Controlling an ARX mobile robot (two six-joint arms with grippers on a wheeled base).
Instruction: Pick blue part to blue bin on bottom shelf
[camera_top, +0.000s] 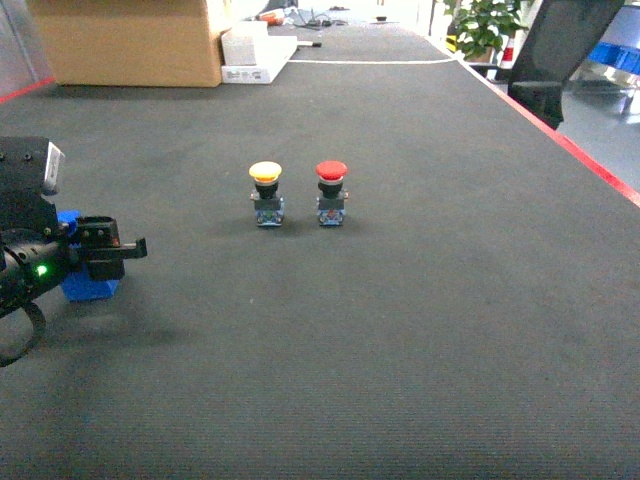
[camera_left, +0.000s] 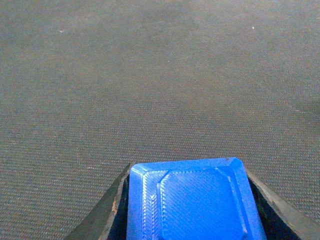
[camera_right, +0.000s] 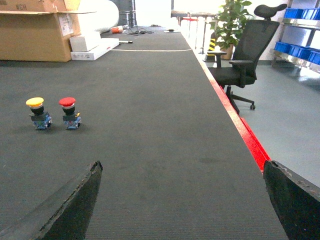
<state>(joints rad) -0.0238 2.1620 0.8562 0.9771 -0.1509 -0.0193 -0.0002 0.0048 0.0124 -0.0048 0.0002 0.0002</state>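
One blue part (camera_left: 195, 200), lower centre of the left wrist frame, clamped between the left gripper (camera_top: 100, 250) jaws. Right gripper (camera_right: 180, 200) wide, empty. Risk: slick plastic sides could slip during transit to the unseen shelf.

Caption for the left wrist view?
Left hand closed around the blue part, fingers on both sides, above dark mat.

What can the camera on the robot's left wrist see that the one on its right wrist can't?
Only the left wrist view shows the blue part, close up between the left gripper's fingers. Only the right wrist view shows the yellow-capped push button, the red-capped push button, an office chair and a cardboard box. Both show the dark mat.
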